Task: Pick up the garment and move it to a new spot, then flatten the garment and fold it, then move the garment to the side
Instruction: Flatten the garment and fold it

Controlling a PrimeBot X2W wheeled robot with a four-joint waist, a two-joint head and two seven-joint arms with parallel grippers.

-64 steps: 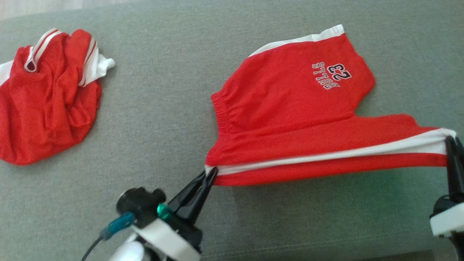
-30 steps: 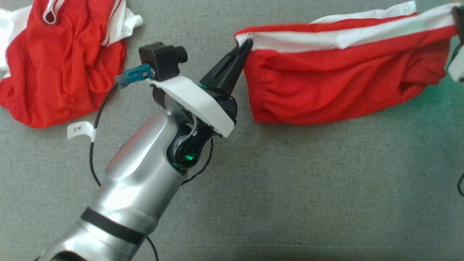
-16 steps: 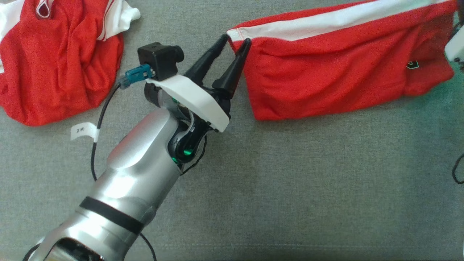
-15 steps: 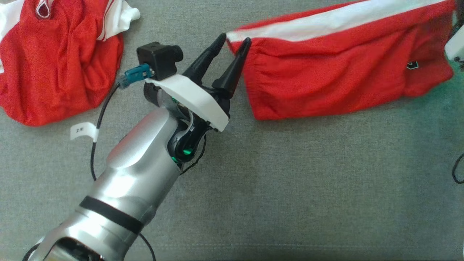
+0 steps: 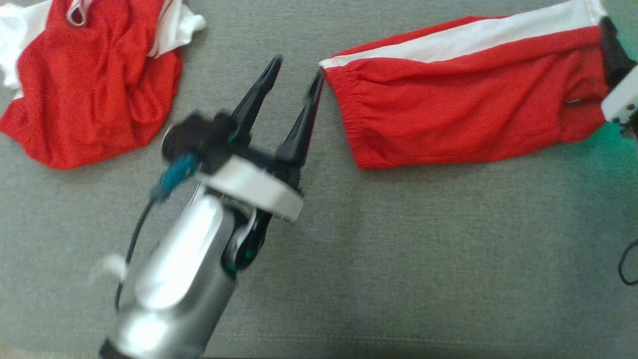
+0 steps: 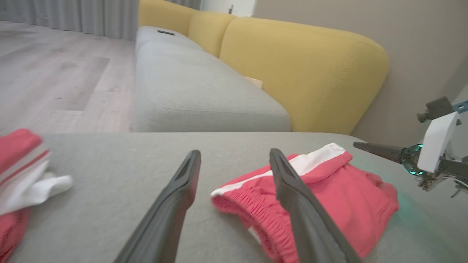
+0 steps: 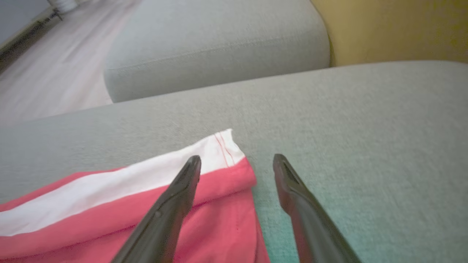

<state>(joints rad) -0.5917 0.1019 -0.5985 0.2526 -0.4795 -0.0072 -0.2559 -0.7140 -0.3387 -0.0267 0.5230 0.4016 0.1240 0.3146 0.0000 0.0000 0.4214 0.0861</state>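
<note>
Left fingers [image 5: 300,122]: let go, spread;
Right fingers [image 7: 172,204]: let go, spread;
Shorts [image 5: 463,104]: between my fingers, an end beside each

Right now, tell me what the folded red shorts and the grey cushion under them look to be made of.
Red shorts: a thin, matte knit, probably polyester sportswear. It creases softly and gathers at the elastic waistband.
Grey cushion: woven upholstery fabric, matte and slightly flecked, with a fine visible weave. It is likely padded underneath, judging by its rounded edges.
</note>
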